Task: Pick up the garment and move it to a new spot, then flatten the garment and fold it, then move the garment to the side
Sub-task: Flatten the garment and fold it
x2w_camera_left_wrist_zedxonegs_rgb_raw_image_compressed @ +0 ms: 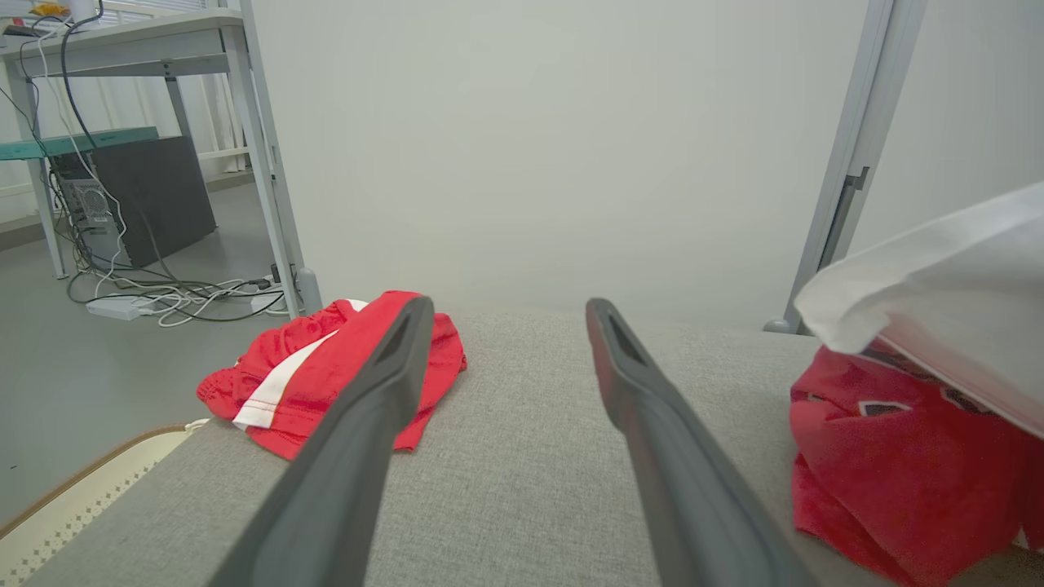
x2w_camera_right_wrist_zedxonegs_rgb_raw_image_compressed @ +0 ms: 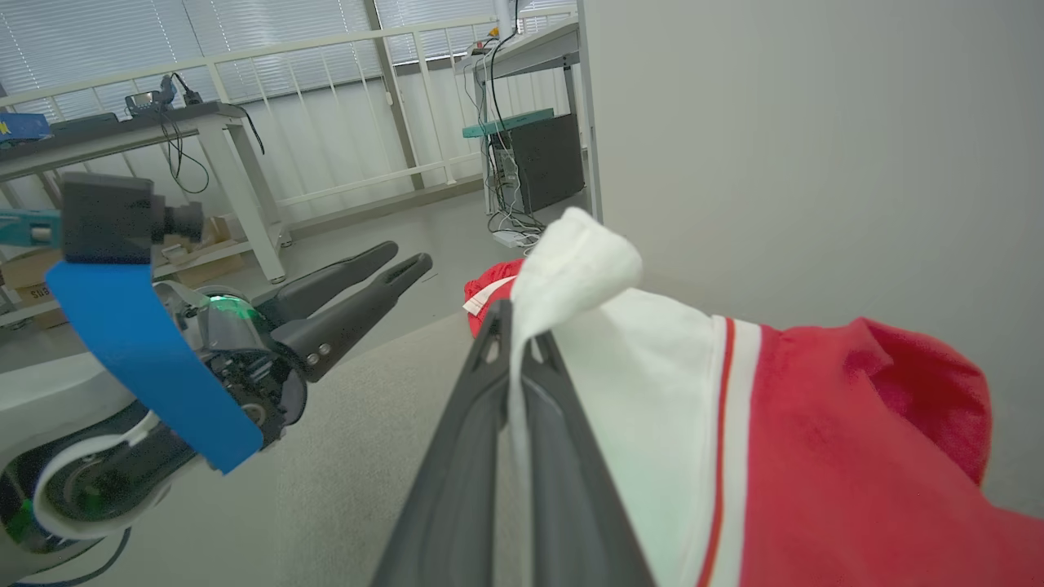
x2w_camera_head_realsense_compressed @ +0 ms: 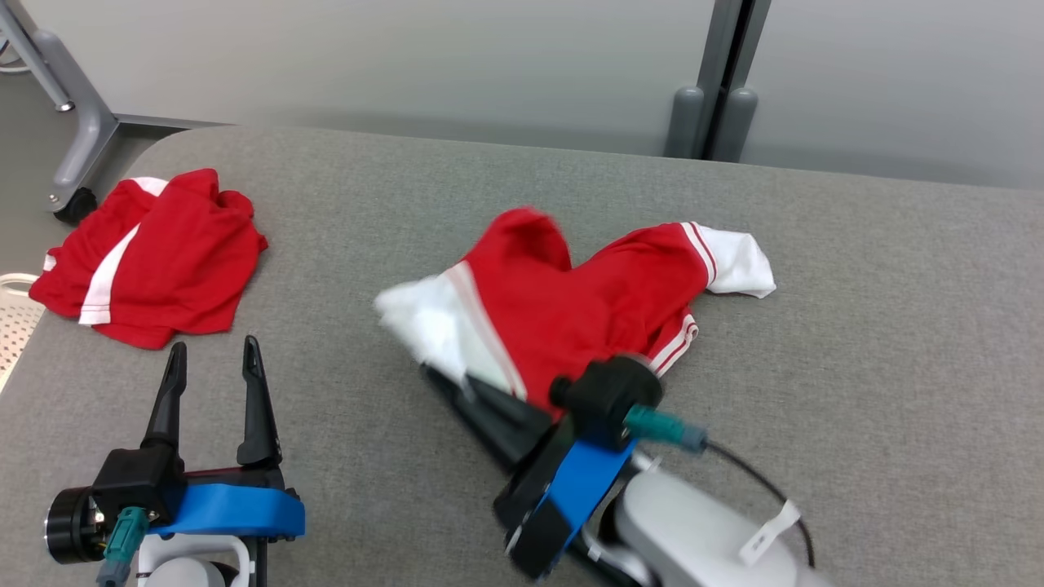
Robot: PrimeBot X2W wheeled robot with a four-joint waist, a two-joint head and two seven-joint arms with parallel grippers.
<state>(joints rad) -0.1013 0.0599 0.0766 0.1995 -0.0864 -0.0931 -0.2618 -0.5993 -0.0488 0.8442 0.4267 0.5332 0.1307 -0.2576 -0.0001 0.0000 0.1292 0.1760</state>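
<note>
Across the grey table, the garment, red with white sleeves, lies bunched near the middle of the head view. Most of its weight rests on the surface, and one white sleeve is raised toward 8 o'clock. The biggest risk, as I judge it, is drag: with only a sleeve held, the heavy red body may trail, twist and arrive more crumpled, making the flattening harder. A second red garment sits well apart at 10 o'clock, near the table edge; a carry in that direction could tangle the two or push that one off. The left gripper, at 7 o'clock, holds nothing, its fingers spread apart, and a swing of the sleeve that way might brush it. Smallest, and likeliest to fail, is the hold itself: the right gripper, reaching in from 5 o'clock, has its fingers closed on a thin fold of sleeve near the tips, and a sharp pull could slip it free.
</note>
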